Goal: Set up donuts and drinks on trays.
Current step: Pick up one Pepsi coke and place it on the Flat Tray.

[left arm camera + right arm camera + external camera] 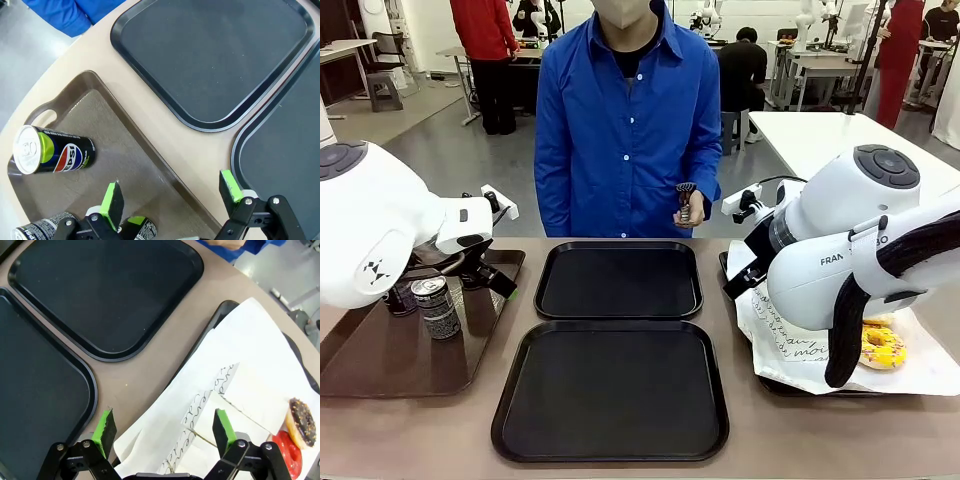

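— While the left gripper hangs released and empty over the brown tray, what threatens the drink cans?

— Crowding. One can stands apart, near the tray's handle cut-out. Two more sit close together at the bottom edge, just beside the green pads. Jaws lowered on one of that pair would probably brush its neighbour, and so slim a can is likely to tip.

— And the right gripper?

— Likewise released, holding nothing, above the white paper that lines the right-hand tray. The donuts lie at the paper's far side, well apart from the pads; a yellow-iced one shows in the front view. A donut is soft, so too hard a squeeze would likely dent it or smear the icing. A pad catching the loose paper sleeves could drag the whole sheet along.

— Where might a placement fail?

— At the rims. The two black trays lie bare, edge beside edge, between the arms. A can set down on a raised rim would stand tilted and could fall. The person's hand, holding some small object that cannot be identified, is just beyond the farther tray, so a reach there risks contact.
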Robot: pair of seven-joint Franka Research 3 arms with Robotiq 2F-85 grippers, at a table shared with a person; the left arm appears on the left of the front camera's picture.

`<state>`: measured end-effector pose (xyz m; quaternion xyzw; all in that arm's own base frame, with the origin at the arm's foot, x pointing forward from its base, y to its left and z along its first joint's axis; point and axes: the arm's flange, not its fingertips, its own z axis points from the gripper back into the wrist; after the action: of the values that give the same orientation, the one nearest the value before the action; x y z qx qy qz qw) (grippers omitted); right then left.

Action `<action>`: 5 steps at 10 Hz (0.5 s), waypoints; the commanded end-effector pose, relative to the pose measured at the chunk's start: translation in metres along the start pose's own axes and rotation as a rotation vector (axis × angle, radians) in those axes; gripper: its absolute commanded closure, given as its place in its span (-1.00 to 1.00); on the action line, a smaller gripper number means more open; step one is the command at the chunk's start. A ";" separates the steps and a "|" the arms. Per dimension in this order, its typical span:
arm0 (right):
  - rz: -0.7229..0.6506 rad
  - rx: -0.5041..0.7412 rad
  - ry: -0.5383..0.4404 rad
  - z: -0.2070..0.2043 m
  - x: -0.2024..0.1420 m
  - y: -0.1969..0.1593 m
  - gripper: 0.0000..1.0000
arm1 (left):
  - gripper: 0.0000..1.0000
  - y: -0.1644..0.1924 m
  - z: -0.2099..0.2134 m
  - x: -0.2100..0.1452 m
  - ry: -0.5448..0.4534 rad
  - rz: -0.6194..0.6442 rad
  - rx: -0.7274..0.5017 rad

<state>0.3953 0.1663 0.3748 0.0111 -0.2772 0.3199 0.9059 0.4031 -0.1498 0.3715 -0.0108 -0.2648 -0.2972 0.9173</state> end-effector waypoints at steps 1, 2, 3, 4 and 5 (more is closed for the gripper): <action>0.000 0.000 0.000 0.000 0.000 0.000 -1.00 | -1.00 0.000 0.000 0.000 0.000 0.000 0.000; 0.000 0.000 0.000 0.000 0.000 0.000 -1.00 | -1.00 0.000 0.000 0.000 0.000 0.000 0.000; 0.000 0.000 0.000 0.000 0.000 0.000 -1.00 | -1.00 0.000 0.000 0.000 0.000 0.000 0.000; 0.000 0.000 0.000 0.000 0.000 0.000 -1.00 | -1.00 0.000 0.000 0.000 0.000 0.000 0.000; 0.000 0.000 0.000 0.000 0.000 0.000 -1.00 | -1.00 0.000 0.000 0.000 0.000 0.000 0.000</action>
<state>0.3953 0.1663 0.3748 0.0111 -0.2772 0.3199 0.9059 0.4031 -0.1498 0.3715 -0.0108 -0.2648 -0.2972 0.9173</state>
